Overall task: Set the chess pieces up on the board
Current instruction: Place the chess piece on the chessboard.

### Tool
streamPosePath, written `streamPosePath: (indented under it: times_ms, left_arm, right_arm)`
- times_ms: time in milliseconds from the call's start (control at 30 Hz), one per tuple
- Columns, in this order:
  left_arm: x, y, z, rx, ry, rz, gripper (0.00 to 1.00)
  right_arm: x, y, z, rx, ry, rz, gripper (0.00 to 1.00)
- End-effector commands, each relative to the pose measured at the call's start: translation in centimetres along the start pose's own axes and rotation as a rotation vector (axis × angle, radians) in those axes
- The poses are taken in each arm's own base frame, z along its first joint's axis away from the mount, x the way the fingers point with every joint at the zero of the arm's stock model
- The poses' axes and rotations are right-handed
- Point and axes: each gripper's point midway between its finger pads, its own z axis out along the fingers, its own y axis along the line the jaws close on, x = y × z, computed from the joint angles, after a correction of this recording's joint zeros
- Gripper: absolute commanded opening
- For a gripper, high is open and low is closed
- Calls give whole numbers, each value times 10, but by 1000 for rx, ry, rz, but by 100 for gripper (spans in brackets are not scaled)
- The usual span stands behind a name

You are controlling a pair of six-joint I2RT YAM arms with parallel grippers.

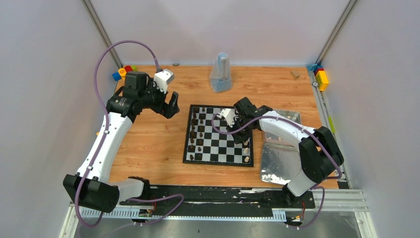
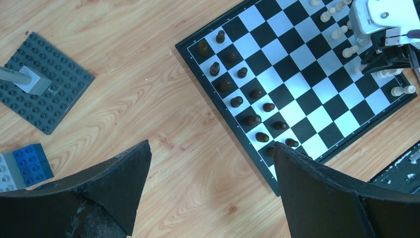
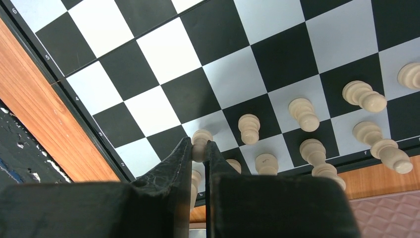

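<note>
The black and white chessboard (image 1: 220,148) lies mid-table. Dark pieces (image 1: 194,133) stand in two columns along its left side, also seen in the left wrist view (image 2: 237,101). Cream pieces (image 1: 246,147) stand along its right side. My right gripper (image 1: 241,121) is over the board's right part, shut on a cream pawn (image 3: 200,142) near other cream pieces (image 3: 303,114). My left gripper (image 1: 172,105) hangs open and empty above the bare wood left of the board (image 2: 297,79); its fingers (image 2: 116,181) frame wood and the board's near corner.
A grey studded baseplate (image 2: 42,82) and blue block (image 2: 32,161) lie left of the board. Shiny metal trays (image 1: 278,161) lie right of the board. A clear bag (image 1: 220,74) stands behind it. Coloured blocks (image 1: 124,72) sit at the back corners.
</note>
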Motion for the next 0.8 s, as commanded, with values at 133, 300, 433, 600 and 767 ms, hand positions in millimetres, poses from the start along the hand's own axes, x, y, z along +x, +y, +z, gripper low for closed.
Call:
streamPosePath:
  times_ms: [133,300,433,600,767]
  left_arm:
    - [-3,-3,-6,12,-21,11,100]
    - [-3,-4,-6,13,-23,12,100]
    - [-2,-4,-6,12,-21,13,100]
    - [-1,-3,-5,9,-17,15,100]
    - [-3,-3,-7,9,-23,20,100]
  right_arm:
    - [2,-5,3,15,-3,-13,3]
    - [4,-3,6,6,0,-8,7]
    - [1,-3,6,8,-12,-3,17]
    - [-11,-3,-7,23,-58,3,40]
    - [-41,-8,-49,36,-204,19,55]
